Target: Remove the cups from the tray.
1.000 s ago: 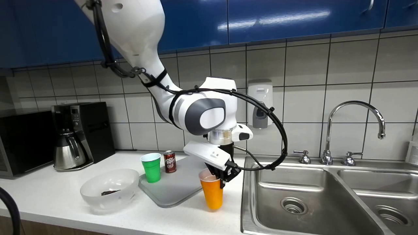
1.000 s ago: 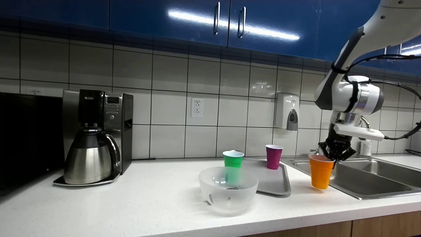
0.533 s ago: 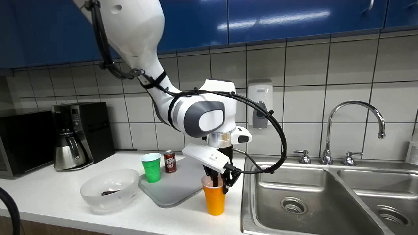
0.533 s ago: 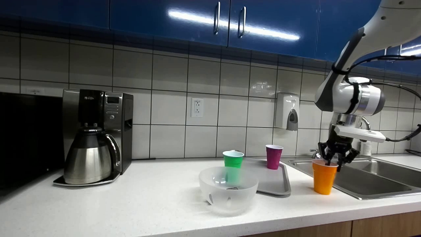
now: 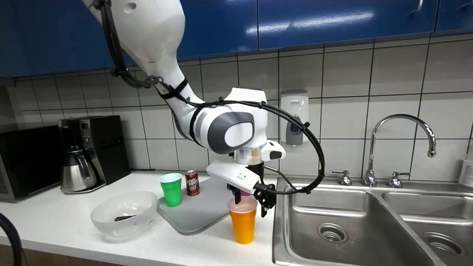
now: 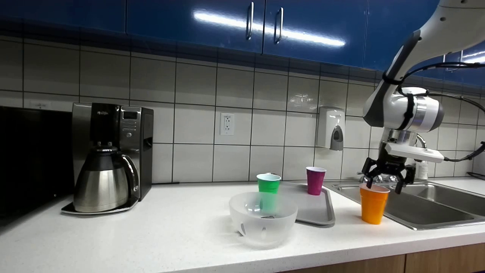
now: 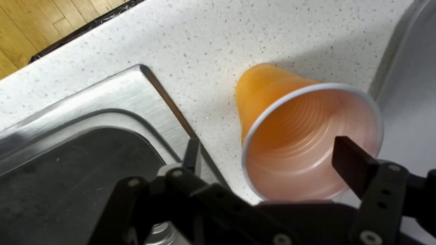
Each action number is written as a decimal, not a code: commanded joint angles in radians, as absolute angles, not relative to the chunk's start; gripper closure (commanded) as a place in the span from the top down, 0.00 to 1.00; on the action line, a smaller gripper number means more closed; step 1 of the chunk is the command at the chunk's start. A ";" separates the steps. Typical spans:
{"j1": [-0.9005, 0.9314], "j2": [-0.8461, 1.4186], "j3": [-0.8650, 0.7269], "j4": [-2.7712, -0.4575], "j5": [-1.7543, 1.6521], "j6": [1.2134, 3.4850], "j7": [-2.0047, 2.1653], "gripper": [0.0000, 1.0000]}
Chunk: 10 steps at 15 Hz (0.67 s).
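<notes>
Orange cup (image 5: 242,225) upright on the counter (image 5: 155,245), on the strip between the tray (image 5: 201,212) to its left and the sink (image 5: 279,232) to its right, presumably because this is the handiest resting place off the tray. The gripper (image 6: 384,188) is poised above it with its fingers (image 7: 352,163) spread wide, holding nothing. As the wrist view shows, one finger hangs over the cup's mouth and its partner lies outside on the sink side, the near wall in the gap between them. Such a straddle suits a pinch on the rim, and the stance reads as a release; whether the inner tip grazes the lip, I cannot tell from here.

Green cup (image 5: 172,194) upright on the tray near its left edge; purple cup (image 6: 315,182) upright toward its right edge. Both await removal, so the work seems about a third done. The soda can (image 5: 192,184) beyond the green cup appears to share the tray but falls outside the task. A frosted bowl (image 5: 114,223) sits left of the tray. A straight lift seems called for next, since sideways travel could catch the rim and topple so light-looking a cup.
</notes>
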<state>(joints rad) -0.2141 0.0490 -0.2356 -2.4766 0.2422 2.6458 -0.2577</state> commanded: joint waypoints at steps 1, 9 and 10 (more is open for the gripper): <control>-0.228 -0.001 -0.231 -2.488 0.234 2.658 -0.267 1.00; -0.212 -0.072 -0.230 -2.479 0.209 2.667 -0.211 1.00; -0.209 -0.076 -0.228 -2.474 0.208 2.671 -0.200 1.00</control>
<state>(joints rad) -0.2116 -0.0407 -0.2354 -2.4756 0.2335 2.6671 -0.2482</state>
